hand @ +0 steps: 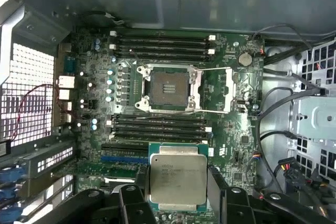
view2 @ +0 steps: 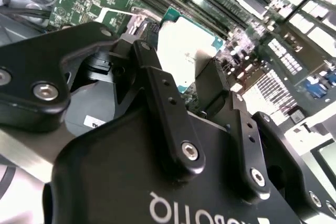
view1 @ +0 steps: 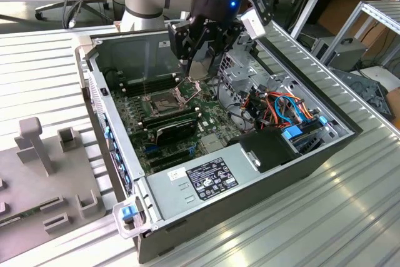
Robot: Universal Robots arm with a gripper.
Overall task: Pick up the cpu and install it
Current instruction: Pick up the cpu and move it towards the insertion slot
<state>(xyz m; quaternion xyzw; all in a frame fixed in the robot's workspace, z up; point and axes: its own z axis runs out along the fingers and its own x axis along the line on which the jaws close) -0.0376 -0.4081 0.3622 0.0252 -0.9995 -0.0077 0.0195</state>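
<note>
Clamped in my gripper (hand: 178, 195), the cpu (hand: 177, 178) hangs over the board (hand: 237, 129) near the open socket (hand: 168, 88), so I'd match corners and lower it dead flat, no forcing.

The cpu (hand: 177, 179) wears a dull silver-beige metal lid, matt and smooth, rimmed in green board. The gripper (view2: 176, 61) clamped on it is black with a satin finish, and bright steel screw heads glint in the second wrist view. The motherboard (hand: 236, 108) is green with a faint sheen. The socket (hand: 168, 88) is dark inside a shiny metal frame. The case (hand: 131, 3) is plain grey sheet metal, and the table (view1: 281, 229) is ribbed, brushed aluminium.
</note>
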